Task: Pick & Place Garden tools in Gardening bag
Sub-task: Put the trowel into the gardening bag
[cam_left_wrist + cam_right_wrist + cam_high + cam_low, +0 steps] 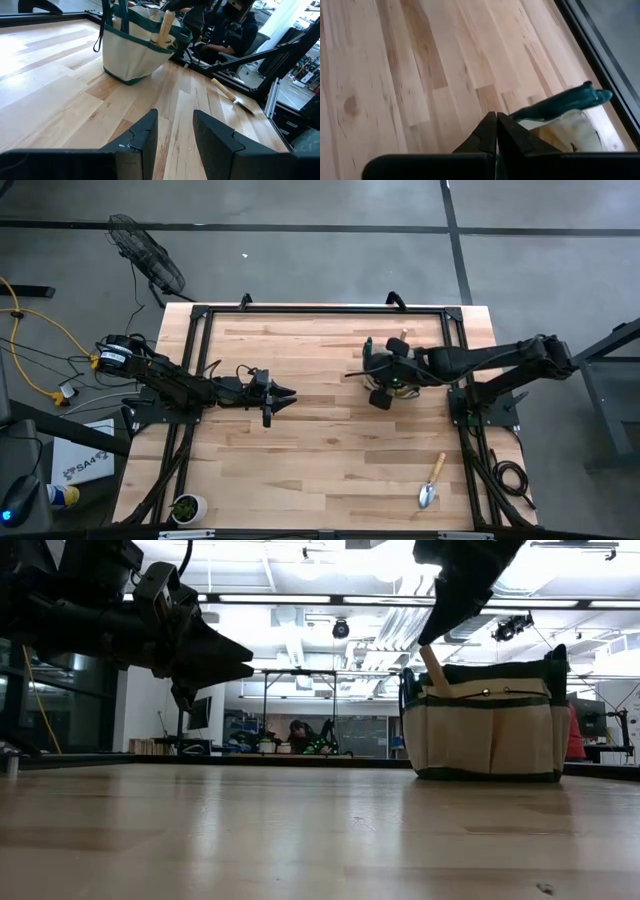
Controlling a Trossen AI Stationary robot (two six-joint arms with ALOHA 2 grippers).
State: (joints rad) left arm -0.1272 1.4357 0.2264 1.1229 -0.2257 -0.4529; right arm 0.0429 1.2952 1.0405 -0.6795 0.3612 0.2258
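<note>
A wooden counter [330, 430] holds the gardening bag [487, 725] at far right, wooden handles already poking out; one trowel [431, 482] remains at near right. The right end effector [496, 131] hangs over the bag, clenched on nothing. The left end effector [172, 137] hovers mid-counter, fingers parted, empty.

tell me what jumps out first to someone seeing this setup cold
The beige gardening bag with green trim stands on the table's far right part, a wooden handle poking out, and the right gripper hangs shut right above it. The left gripper hovers over the table's middle-left, fingers apart and holding nothing. One wooden-handled trowel lies alone near the right front corner.
</note>
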